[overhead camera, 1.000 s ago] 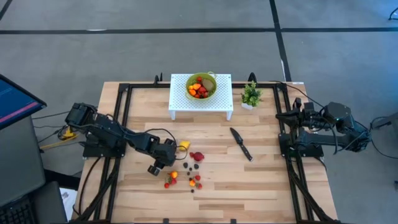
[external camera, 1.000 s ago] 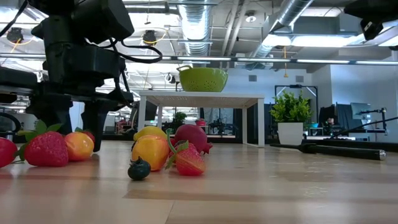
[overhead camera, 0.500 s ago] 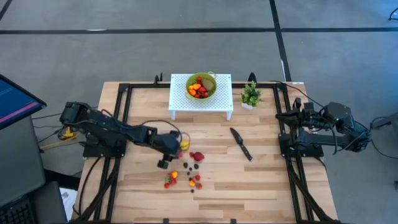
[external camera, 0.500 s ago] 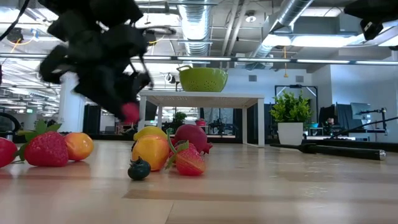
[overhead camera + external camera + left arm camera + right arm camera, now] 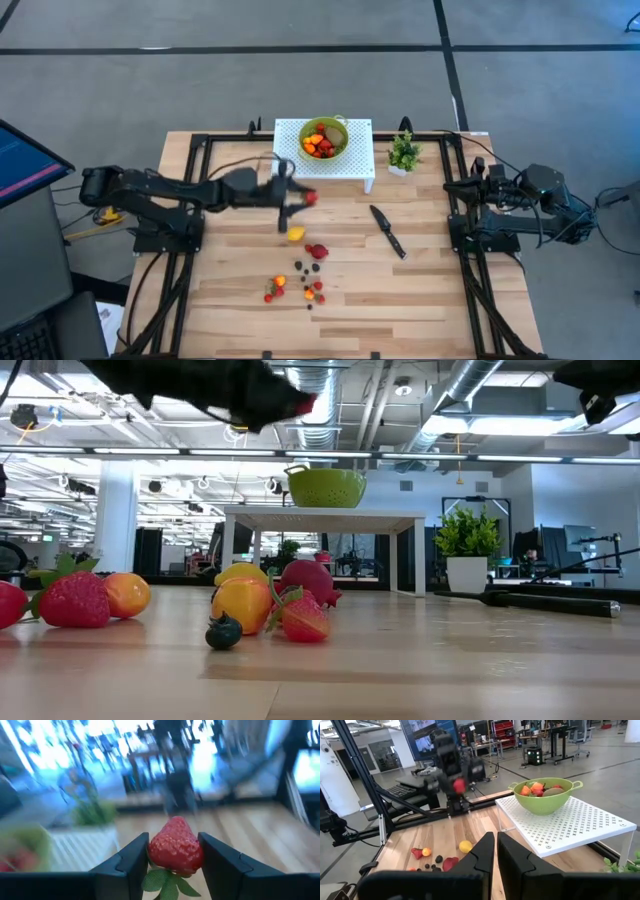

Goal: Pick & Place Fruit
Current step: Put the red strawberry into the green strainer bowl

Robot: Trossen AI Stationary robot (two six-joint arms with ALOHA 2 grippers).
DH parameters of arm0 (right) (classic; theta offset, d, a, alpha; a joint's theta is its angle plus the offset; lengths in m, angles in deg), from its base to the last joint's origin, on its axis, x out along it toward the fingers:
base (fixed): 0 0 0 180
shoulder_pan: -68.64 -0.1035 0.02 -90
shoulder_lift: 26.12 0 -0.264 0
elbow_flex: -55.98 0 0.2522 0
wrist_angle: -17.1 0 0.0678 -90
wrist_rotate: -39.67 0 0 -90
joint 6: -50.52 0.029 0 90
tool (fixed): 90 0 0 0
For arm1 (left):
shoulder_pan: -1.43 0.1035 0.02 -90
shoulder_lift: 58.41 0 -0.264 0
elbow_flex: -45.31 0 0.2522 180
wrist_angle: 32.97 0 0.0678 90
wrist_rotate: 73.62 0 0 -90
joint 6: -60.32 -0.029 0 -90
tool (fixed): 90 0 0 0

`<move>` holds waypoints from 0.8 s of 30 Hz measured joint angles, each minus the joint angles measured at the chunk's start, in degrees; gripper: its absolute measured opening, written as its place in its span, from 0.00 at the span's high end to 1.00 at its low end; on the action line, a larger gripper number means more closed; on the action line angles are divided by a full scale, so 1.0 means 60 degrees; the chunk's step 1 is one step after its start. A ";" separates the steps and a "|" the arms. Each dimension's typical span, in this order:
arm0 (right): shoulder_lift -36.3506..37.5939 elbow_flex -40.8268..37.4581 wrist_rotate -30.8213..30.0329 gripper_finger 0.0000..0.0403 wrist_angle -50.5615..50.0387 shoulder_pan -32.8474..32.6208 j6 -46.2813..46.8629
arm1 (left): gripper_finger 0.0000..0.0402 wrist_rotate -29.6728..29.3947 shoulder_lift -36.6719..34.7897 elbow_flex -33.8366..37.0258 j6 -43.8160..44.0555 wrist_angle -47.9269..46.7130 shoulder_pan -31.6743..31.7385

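Red and glossy, a toy strawberry (image 5: pixel 311 197) sits clamped in the left end effector (image 5: pixel 303 198) in the high view, held above the wooden tabletop (image 5: pixel 420 280) just in front of the white perforated stand (image 5: pixel 355 165). On that stand a green colander bowl (image 5: pixel 324 137) holds orange, red and brown-green fruit. More loose fruit (image 5: pixel 300 283) lies scattered lower on the tabletop: a yellow piece (image 5: pixel 295 234), a dark red one (image 5: pixel 317 251), small dark berries and orange-red ones. A black knife (image 5: pixel 388 231) lies to the right, and a small potted plant (image 5: pixel 403 153) stands beside the stand. The right end effector (image 5: pixel 476 190) waits at the right edge, well apart from the fruit.

Low view: a big strawberry (image 5: pixel 74 598), an orange piece (image 5: pixel 126 594), a yellow-orange piece (image 5: pixel 242 603), a smaller strawberry (image 5: pixel 304 618) and a dark berry (image 5: pixel 223 632) rest on the wood; the left arm shows blurred overhead.

Left wrist view: the strawberry (image 5: pixel 175 851) is pinched between both dark fingers (image 5: pixel 130 860), its pitted red skin upward and green leaves hanging below.

Right wrist view: the right end effector (image 5: pixel 496 845) has its fingers pressed together on nothing; the bowl (image 5: pixel 544 795) and the far strawberry (image 5: pixel 459 784) show beyond.
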 joint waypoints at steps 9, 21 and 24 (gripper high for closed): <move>0.0000 0.0000 0.0001 0.96 0.0000 0.0000 0.0000 | 0.63 -0.0797 0.0015 -0.0649 0.0264 0.0867 0.1243; 0.0000 0.0000 0.0001 0.96 0.0000 -0.0004 0.0000 | 0.63 -0.1125 0.1248 -0.2129 0.0140 0.0782 0.3193; 0.0000 0.0000 0.0001 0.96 0.0000 -0.0003 0.0000 | 0.62 -0.1107 0.1832 -0.2548 0.0086 0.0494 0.3746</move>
